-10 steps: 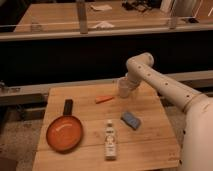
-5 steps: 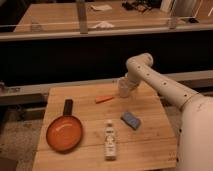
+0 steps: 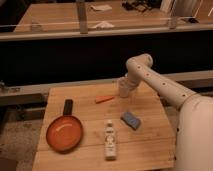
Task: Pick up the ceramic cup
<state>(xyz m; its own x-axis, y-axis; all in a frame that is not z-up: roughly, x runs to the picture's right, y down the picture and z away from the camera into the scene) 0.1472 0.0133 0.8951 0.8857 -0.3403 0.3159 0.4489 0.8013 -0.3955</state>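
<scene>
The gripper [image 3: 125,86] was down at the far edge of the wooden counter [image 3: 150,142], right of its middle, and pointed downward at the ceramic cup [image 3: 123,92]. Gripper and cup overlapped in the camera view, and it could not be told whether the gripper was spread around the cup, closed on it, or only just above it. Nor could it be told whether the cup stood on the wood or was raised slightly off it.

The cup showed as a small, pale cream cylinder, plain and unmarked. Its lower part was visible beneath the gripper, and its tone was close to that of the white arm [image 3: 160,86] behind it. It was shorter than the bottle and far smaller than the pan.

Just left of the cup, apart from it, lay a slim orange carrot-like piece [image 3: 104,99], angled across the boards. Nearer the camera and a little to the right lay a blue sponge [image 3: 131,119], flat and turned slantwise. A slim white labelled bottle [image 3: 110,141] was near the front edge, well apart from the cup. An orange frying pan [image 3: 64,134] sat at the counter's left, its black handle pointing toward the far edge.

The arm ran from the gripper up to a bent joint, then down and right to the robot's white body [image 3: 196,132] at the right of the view.
</scene>
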